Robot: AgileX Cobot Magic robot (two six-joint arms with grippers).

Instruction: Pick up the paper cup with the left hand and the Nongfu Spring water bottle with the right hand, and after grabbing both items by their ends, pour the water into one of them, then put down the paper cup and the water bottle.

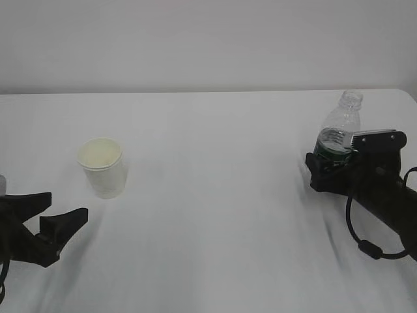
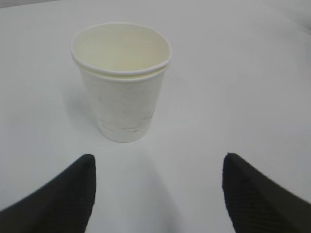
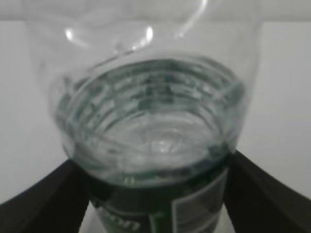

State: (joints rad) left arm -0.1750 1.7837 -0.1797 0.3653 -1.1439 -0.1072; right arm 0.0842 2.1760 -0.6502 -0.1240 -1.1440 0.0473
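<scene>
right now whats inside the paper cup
The paper cup shows only bare cream inner wall; nothing visible inside. Its bottom is hidden behind the near rim, so a little liquid there can't be ruled out.

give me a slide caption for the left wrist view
Open left gripper facing an upright, empty paper cup on the white table.

Dim, flat grey light, soft faint shadows, slight overall blur, highlights glinting on clear plastic
</scene>
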